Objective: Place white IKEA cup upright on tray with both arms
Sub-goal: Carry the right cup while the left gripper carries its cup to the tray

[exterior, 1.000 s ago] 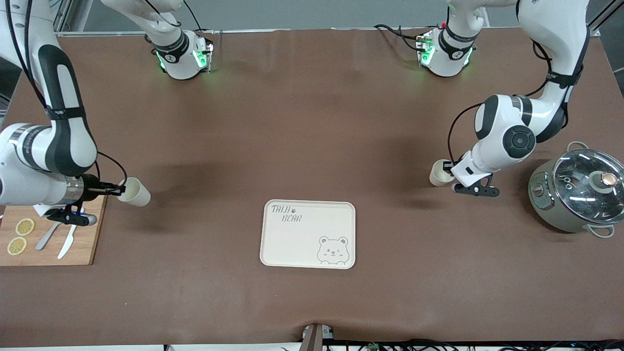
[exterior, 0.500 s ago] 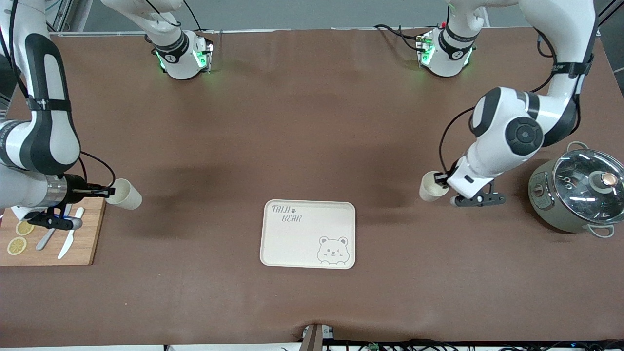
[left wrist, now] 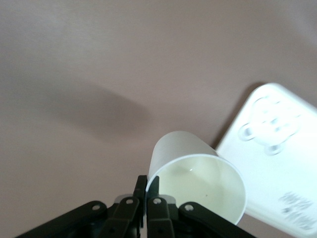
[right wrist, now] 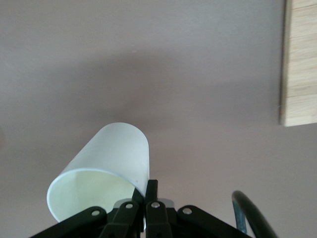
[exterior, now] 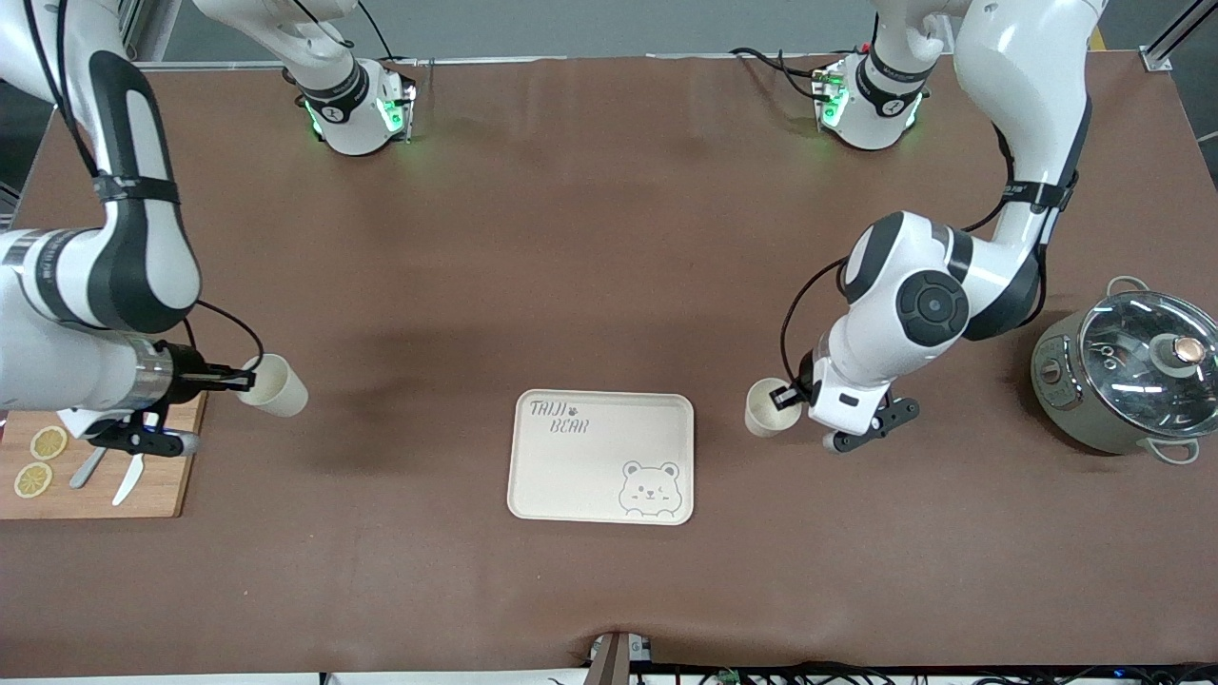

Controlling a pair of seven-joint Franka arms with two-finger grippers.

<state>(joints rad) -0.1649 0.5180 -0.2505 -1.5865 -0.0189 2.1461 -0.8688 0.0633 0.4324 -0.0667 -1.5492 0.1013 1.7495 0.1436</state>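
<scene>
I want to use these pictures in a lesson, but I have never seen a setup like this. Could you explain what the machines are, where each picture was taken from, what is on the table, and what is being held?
Two white robot arms stand at a brown table. The wide picture looks down from a high camera facing them; the two close pictures come from cameras on the arms' wrists.

Each arm ends in a two-finger pincer. The left pincer pinches the rim of a white cup up in the air beside the cream bear tray. The right pincer grips another white cup the same way, by the wooden cutting board.

The board carries lemon slices and cutlery. A lidded pot stands at the left arm's end.
</scene>
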